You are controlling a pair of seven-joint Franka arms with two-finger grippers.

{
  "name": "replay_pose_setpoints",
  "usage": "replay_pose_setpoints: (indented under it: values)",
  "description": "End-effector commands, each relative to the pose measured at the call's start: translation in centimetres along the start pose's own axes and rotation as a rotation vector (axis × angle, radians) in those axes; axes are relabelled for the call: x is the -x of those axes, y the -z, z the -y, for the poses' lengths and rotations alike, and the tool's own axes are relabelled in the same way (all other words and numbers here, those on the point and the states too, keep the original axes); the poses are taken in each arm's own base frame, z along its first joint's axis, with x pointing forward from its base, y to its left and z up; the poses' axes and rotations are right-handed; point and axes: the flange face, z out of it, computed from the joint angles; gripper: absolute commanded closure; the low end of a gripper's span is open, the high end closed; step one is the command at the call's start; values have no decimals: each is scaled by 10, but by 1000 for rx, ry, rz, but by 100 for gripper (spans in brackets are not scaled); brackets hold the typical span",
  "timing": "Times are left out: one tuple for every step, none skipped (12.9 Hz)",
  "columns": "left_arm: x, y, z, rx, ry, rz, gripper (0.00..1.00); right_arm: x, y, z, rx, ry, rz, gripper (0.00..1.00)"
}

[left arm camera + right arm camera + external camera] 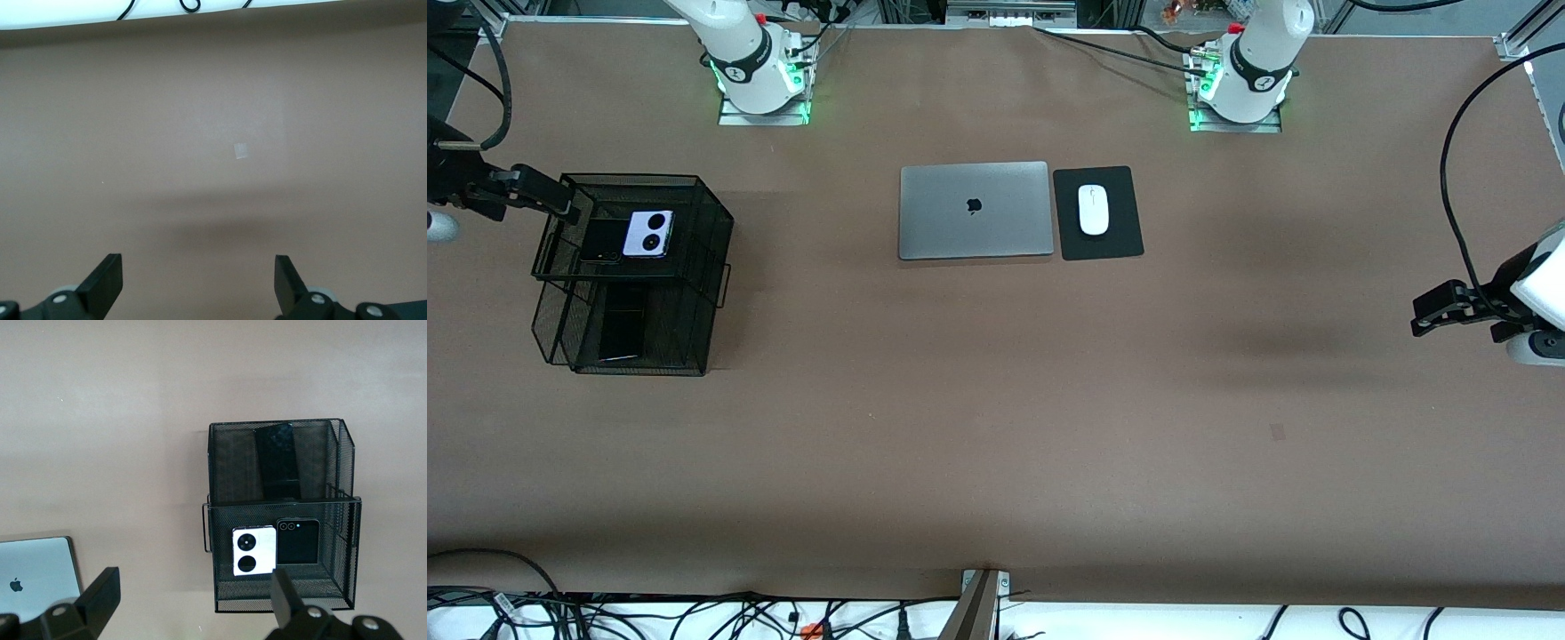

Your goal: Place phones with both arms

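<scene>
**All three phones in the mesh rack, both hands empty**

Phones: three, all sitting in the black two-tier mesh rack [694, 267] at the right arm's end of the table [996, 427].
- Upper tier: lavender flip phone [647, 234] with two black lenses, and black flip phone [601, 240] touching it side by side, both lying flat. Two square phones fit one tier, likely why they share it.
- Lower tier: long black slab phone [623, 322], flat, lengthwise in the tray, nearer the front camera than the other two. It needs the tier's full length.

Hands: two.
- Right hand [560, 197] is over the rack's upper rim, fingers apart, nothing between them. Its wrist view looks straight down on the rack and all three phones.
- Left hand [1436, 313] waits over bare table at the left arm's end, fingers spread wide, empty; well apart from everything.

Other items, one each: closed grey Apple laptop [974, 210], black mouse pad [1097, 213] just beside it, white mouse [1093, 210] on the pad. All near the table's middle, well apart from the rack.

Judgement: placement looks done.
</scene>
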Motion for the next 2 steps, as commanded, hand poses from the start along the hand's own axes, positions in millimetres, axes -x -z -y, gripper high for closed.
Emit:
replay_pose_setpoints:
  values:
    - [6, 7, 3, -11, -17, 4, 0, 7, 0, -1, -16, -23, 5, 0]
    - [7, 7, 3, -10, -17, 5, 0, 6, -2, -3, -16, -25, 11, 0]
